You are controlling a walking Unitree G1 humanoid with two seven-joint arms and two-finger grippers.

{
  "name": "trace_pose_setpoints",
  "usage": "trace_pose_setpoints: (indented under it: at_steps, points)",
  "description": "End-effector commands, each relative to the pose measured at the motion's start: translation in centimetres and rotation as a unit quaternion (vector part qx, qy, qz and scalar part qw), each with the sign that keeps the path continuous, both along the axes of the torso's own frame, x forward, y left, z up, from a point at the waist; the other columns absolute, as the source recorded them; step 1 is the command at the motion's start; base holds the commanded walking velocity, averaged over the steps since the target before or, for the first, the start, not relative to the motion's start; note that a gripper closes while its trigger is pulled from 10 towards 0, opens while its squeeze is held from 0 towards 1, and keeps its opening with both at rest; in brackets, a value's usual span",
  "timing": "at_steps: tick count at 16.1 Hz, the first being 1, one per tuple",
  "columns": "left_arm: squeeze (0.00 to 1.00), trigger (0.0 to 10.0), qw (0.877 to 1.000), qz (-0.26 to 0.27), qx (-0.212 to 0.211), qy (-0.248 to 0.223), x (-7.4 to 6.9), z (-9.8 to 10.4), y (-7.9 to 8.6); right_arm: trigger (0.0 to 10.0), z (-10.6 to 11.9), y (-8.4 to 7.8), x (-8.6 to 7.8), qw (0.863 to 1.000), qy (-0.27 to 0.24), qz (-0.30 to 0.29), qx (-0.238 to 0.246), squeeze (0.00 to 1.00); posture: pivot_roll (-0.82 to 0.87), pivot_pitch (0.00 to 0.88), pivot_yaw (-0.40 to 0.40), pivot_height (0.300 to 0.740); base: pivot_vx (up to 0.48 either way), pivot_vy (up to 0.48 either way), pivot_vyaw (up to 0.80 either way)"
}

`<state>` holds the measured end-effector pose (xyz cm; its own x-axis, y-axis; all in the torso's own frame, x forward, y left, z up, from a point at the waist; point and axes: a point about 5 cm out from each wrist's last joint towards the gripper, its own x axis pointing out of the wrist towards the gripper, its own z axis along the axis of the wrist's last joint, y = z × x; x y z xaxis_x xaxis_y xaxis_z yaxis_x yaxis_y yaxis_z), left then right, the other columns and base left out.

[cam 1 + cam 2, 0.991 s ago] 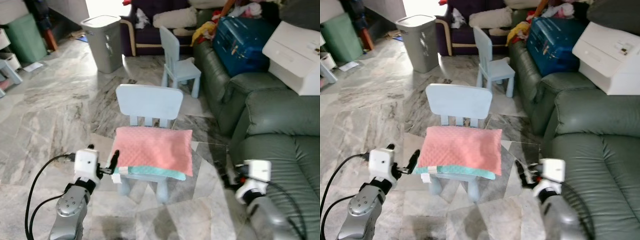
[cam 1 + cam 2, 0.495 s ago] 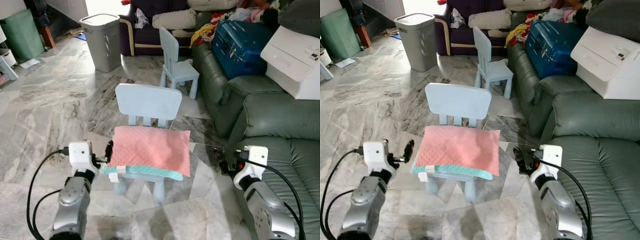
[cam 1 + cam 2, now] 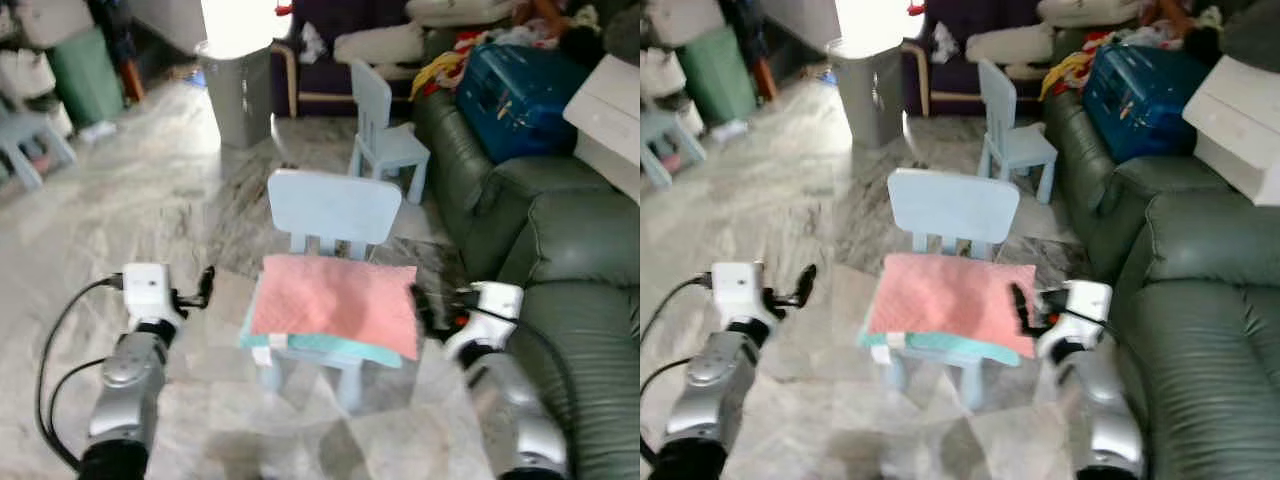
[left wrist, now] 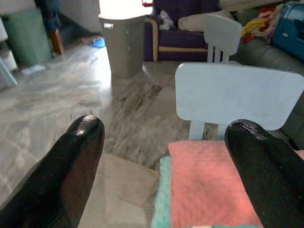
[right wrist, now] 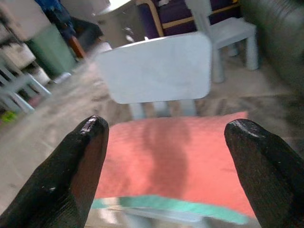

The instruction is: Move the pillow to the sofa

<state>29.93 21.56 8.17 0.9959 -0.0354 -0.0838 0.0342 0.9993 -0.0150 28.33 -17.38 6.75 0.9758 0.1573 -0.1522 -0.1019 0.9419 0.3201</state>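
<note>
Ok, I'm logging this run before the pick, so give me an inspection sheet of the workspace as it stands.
Surface: marble floor; small pale blue chair stands on it.
Job's things: pink pillow with teal underside lies flat on the chair seat; green sofa on the robot's right.
Clutter: blue suitcase, white box and clothes on the sofa; second blue chair; grey bin.
Grippers: left gripper open, off the pillow's left edge; right gripper open, at its right edge; neither holds it.
Cables: black cable loops from the left arm.
Surroundings: purple armchair behind; green bin far left.
</note>
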Motion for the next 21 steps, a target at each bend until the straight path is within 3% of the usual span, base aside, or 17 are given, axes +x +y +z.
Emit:
trace_pose_setpoints:
  at_steps: [1, 4, 7, 9, 12, 13, 14, 16, 17, 21]
  points:
    - [0.0, 10.0, 1.0, -0.015, -0.003, 0.004, 0.3, 0.1, -0.9, 10.0, 0.7, -0.7, -0.1, 1.0, -0.013, -0.019, 0.001, 0.0, -0.1, 0.0, 0.041, 0.74, 0.0, 0.48, 0.0]
    - [0.0, 10.0, 1.0, -0.016, 0.012, -0.002, 0.4, 0.5, -0.8, 10.0, 0.5, 0.3, -0.4, 1.0, -0.014, -0.002, 0.003, 0.0, -0.09, 0.0, 0.057, 0.74, 0.0, 0.106, 0.0]
    - [0.0, 10.0, 0.999, -0.036, 0.008, 0.007, 0.8, 0.7, -1.4, 10.0, 1.4, 0.3, -0.4, 0.999, -0.028, -0.033, 0.004, 0.0, -0.13, 0.0, 0.093, 0.74, 0.0, 0.0, 0.0]
    - [0.0, 10.0, 0.999, -0.039, 0.006, -0.015, 1.6, 1.8, -1.8, 10.0, 2.2, 0.7, -0.5, 0.998, -0.047, -0.03, -0.028, 0.0, -0.12, 0.0, 0.102, 0.74, 0.0, 0.0, 0.0]
    - [0.0, 10.0, 0.997, -0.032, -0.065, -0.006, 1.4, 1.9, -1.4, 10.0, 3.0, 1.1, -0.5, 0.997, -0.063, -0.043, -0.004, 0.0, -0.13, 0.0, 0.094, 0.74, 0.0, 0.0, 0.0]
    - [0.0, 10.0, 0.997, -0.026, -0.077, -0.005, 1.3, 1.8, -1.4, 10.0, 3.5, 1.5, -0.7, 0.997, -0.069, -0.028, -0.01, 0.0, -0.13, 0.0, 0.088, 0.74, 0.304, 0.0, 0.0]
    - [0.0, 10.0, 0.996, -0.027, -0.09, -0.004, 1.1, 1.6, -1.5, 10.0, 3.6, 1.6, -0.9, 0.996, -0.067, -0.017, -0.05, 0.0, -0.15, 0.0, 0.077, 0.74, 0.371, 0.0, 0.0]
    - [0.0, 10.0, 0.994, -0.028, -0.102, 0.001, 0.8, 1.2, -1.7, 10.0, 3.9, 1.7, -1.4, 0.998, -0.066, 0.006, -0.019, 0.0, -0.16, 0.0, 0.069, 0.74, 0.375, 0.0, 0.0]
    - [0.0, 10.0, 0.994, -0.029, -0.109, 0.004, 0.6, 1.1, -1.9, 10.0, 4.1, 1.3, -1.5, 0.996, -0.071, 0.004, -0.044, 0.0, -0.16, 0.0, 0.066, 0.74, 0.394, 0.0, 0.0]
    - [0.0, 10.0, 0.993, -0.032, -0.117, 0.01, 0.4, 0.7, -2.5, 10.0, 4.4, 0.6, -1.4, 0.995, -0.07, -0.006, -0.065, 0.0, -0.18, 0.0, 0.058, 0.74, 0.393, 0.0, 0.0]
